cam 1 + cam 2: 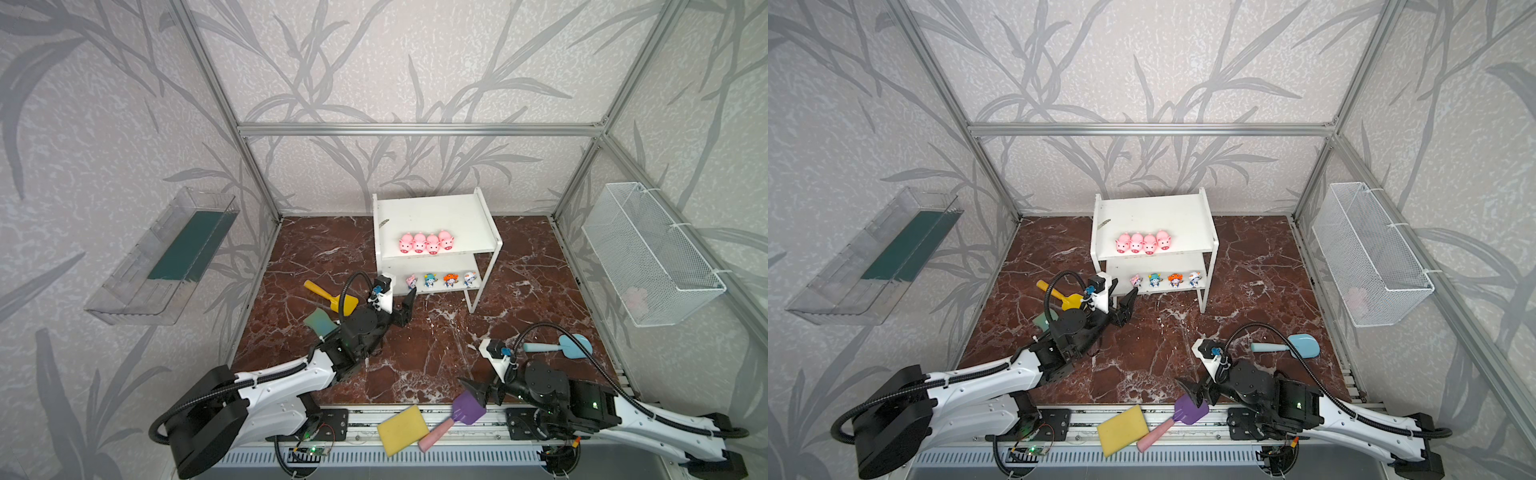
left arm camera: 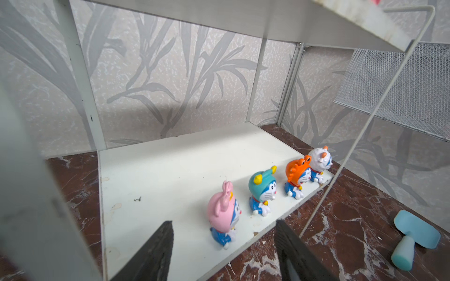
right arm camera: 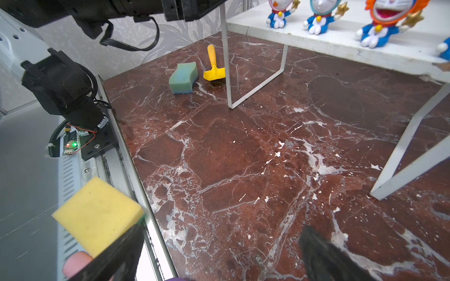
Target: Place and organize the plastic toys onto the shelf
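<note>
The white two-tier shelf stands at the back of the marble table. Several pink pigs sit in a row on its top board. On the lower board stand a pink figurine, a teal one, an orange one and a white one. My left gripper is open at the lower board's left end. The pink figurine stands upright just beyond its fingertips. My right gripper hangs open and empty over the table's front edge.
A yellow sponge and a purple shovel lie on the front rail by my right gripper. A blue shovel lies at the right. A yellow shovel and a green sponge lie behind my left wrist. A wire basket and a clear tray hang on the side walls.
</note>
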`<state>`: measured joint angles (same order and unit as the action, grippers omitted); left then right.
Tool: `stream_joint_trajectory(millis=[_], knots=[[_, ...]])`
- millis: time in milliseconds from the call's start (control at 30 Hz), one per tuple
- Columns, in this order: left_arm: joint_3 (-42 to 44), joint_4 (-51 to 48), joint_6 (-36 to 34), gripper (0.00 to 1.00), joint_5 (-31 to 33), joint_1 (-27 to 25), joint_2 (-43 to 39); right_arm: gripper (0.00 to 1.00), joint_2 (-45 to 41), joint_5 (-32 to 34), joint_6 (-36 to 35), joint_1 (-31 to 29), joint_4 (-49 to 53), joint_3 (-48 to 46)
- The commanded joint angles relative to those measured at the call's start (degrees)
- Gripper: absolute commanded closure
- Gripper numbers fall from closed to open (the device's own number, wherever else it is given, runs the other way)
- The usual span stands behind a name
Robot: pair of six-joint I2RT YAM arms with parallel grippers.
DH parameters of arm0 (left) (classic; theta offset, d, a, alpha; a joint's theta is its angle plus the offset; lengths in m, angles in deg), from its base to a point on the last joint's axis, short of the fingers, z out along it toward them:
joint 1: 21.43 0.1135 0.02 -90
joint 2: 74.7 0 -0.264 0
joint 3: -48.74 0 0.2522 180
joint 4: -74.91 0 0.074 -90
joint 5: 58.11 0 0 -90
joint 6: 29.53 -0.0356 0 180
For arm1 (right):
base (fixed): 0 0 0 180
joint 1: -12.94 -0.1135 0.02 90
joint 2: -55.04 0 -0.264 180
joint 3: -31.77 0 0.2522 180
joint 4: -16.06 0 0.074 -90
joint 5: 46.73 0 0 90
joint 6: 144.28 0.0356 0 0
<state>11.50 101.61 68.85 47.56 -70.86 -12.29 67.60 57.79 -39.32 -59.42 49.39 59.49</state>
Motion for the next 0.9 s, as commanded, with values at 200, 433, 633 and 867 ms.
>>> stream_joint_trajectory(millis=[200,433,633,867], knots=[[-1.8,-21.3,-2.0,0.30,-11.0,0.3,-10.4,0.01,2.8,7.4,3.4,0.2,1.6,1.2],[-6.9,-42.0,-2.0,0.20,-18.8,0.2,-18.6,0.01,10.6,14.2,8.9,5.9,7.4,6.3],[-9.6,-60.4,5.5,0.01,-2.2,0.1,-30.4,0.01,11.4,6.5,9.4,23.3,11.4,9.9],[-9.4,-70.4,12.1,0.01,21.5,0.1,-40.6,0.01,18.8,1.0,5.8,40.4,10.0,14.3]])
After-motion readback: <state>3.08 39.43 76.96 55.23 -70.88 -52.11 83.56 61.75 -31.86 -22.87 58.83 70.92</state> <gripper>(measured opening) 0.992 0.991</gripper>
